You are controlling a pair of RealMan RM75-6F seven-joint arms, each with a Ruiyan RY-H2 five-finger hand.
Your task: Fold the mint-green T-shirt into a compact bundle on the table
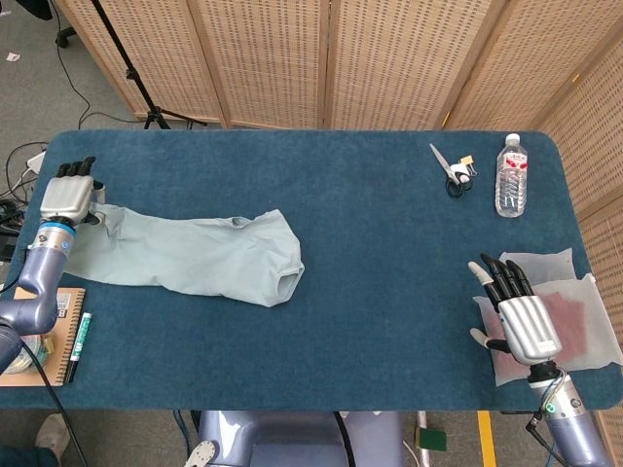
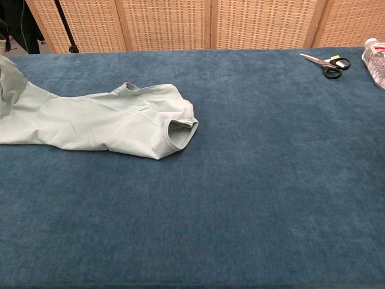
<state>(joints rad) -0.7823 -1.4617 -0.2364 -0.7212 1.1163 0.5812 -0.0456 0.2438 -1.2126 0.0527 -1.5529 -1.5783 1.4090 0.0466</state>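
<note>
mint-green t-shirt [image 1: 190, 257]: lies narrowed into a long strip on the left half of the blue table [image 1: 389, 292], long axis running left to right along the table, sleeve opening pointing right toward the centre, far-left end lifted off the cloth. left hand [image 1: 66, 197]: at that lifted end, fingers curled and apparently gripping the fabric, by far the nearer hand, so any fold toward the sleeve end would run rightward from it. right hand [image 1: 513, 309]: well apart at the right edge, fingers spread, holding nothing, resting over pale sheets [image 1: 569, 321].
</note>
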